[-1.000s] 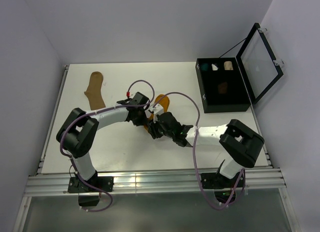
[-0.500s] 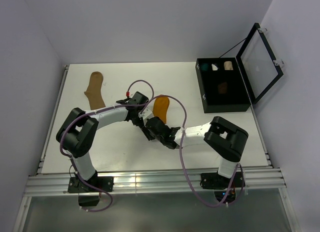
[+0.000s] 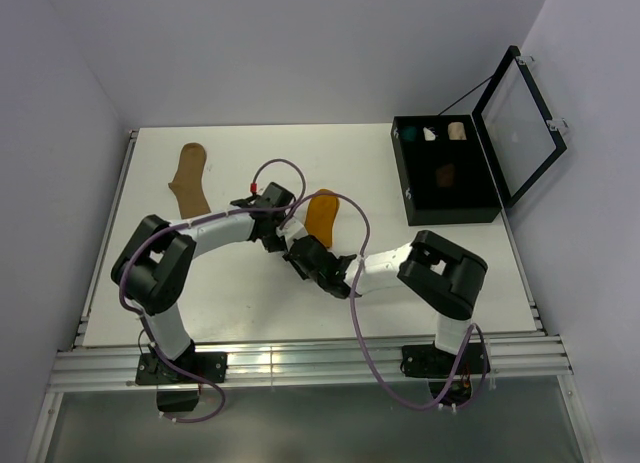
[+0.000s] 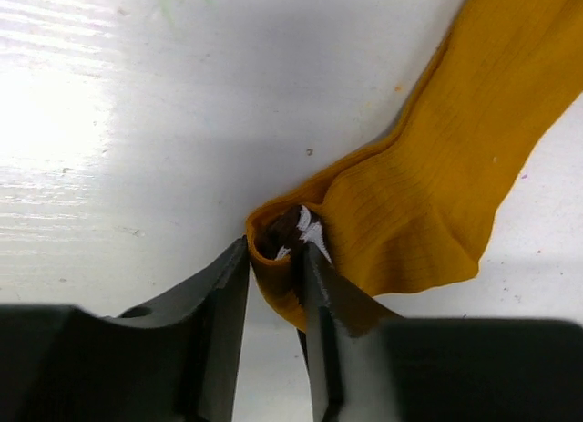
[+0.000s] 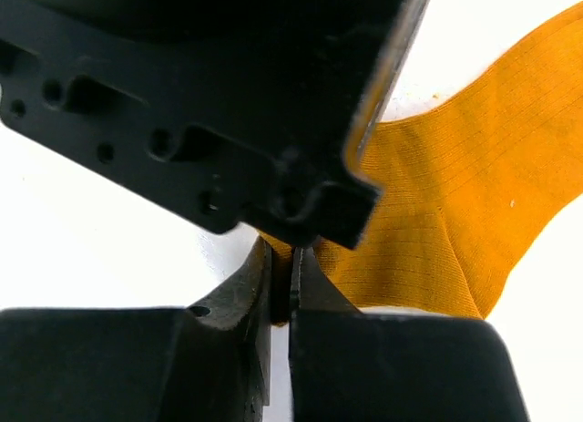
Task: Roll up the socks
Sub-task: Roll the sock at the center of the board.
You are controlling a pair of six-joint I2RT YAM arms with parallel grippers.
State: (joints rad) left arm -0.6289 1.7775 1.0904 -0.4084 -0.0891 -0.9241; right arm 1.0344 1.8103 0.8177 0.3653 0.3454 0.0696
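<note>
— Where is the mustard-orange sock (image 3: 321,215) being seen?

— It is being seen lying flat around the middle of the table (image 3: 230,303), toe toward the far edge and cuff end toward the near edge, where both grippers are being brought together on it.

— How is the left gripper (image 4: 276,249) being kept?

— Its jaws are being kept narrow, and the folded cuff end of the sock is being pinched between them; a bit of dark and white striping is being shown inside the fold.

— And the right gripper (image 5: 281,267)?

— It is being held almost fully closed, with only a thin sliver of the same sock's edge being squeezed between its fingers (image 5: 246,285), right under the left gripper's black body.

— Where is the tan sock (image 3: 188,179) being left?

— Near the far left corner of the table, flat and with its near end right beside the left arm.

— What else is being shown?

— A black case (image 3: 455,216) is being kept open by the right edge, with small teal, white and cream bundles (image 3: 431,133) sitting in its far compartments.
</note>
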